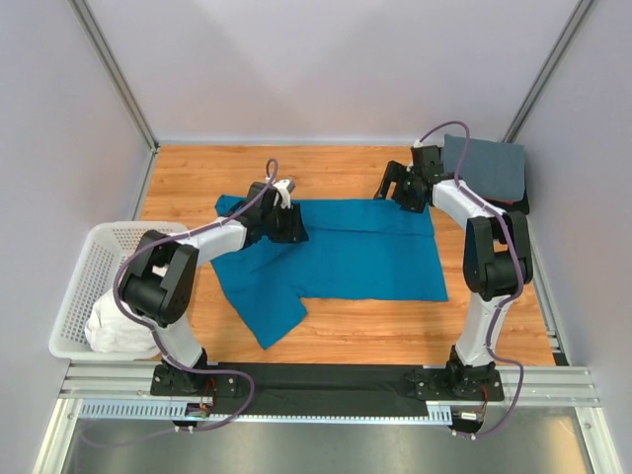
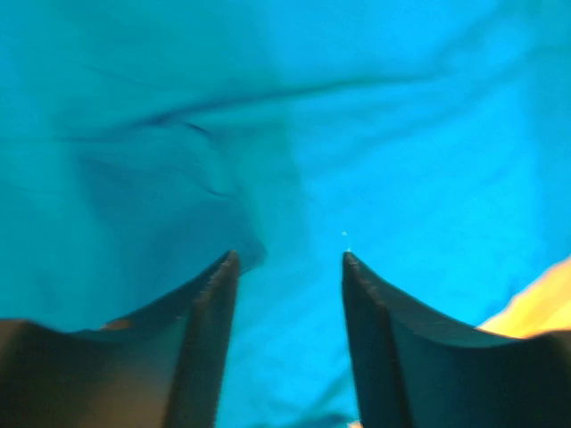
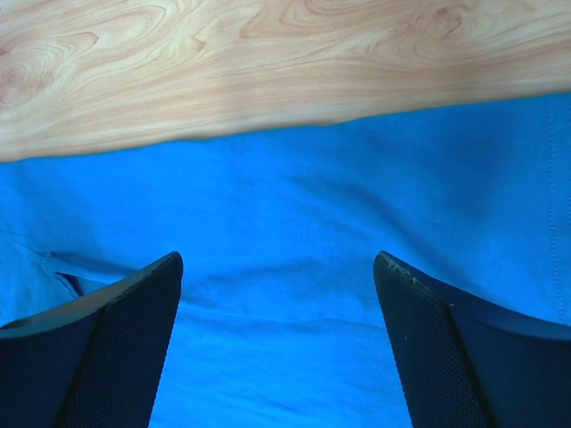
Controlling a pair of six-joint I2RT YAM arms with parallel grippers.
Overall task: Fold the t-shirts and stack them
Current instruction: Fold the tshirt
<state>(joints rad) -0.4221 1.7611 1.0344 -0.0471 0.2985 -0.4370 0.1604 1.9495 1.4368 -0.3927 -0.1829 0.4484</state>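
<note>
The left hand (image 2: 287,267) is partly open with nothing between its fingers. It hangs close over the teal tee (image 1: 365,257), but the blurred wrist view does not show whether the tips touch the cloth. The right hand (image 3: 277,267) is spread wide and is also empty. It is poised just inside the tee's far edge, with the bare wood of the surface (image 3: 268,71) beyond it at 12 o'clock.

From above, the tee lies mid-surface with its far side already folded over, one sleeve pointing to 7 o'clock and the other tucked in on the body. The left hand is over the 10 o'clock part near the tucked sleeve, and the right is over the far edge toward 1 o'clock. A folded grey tee (image 1: 486,166) lies in the 2 o'clock corner. A basket (image 1: 79,276) at 8 o'clock holds a white tee (image 1: 117,326).

The step looks like adjusting the folded far side of the tee with the left hand while the right stays still. To do it well, the left hand should pinch the folded part. The left seems to sit further in than the right, so it may need to shift toward 12 o'clock first. It should lift only enough to clear the cloth, then travel level so the crease runs straight and the far sleeve stays folded in without bunching.
</note>
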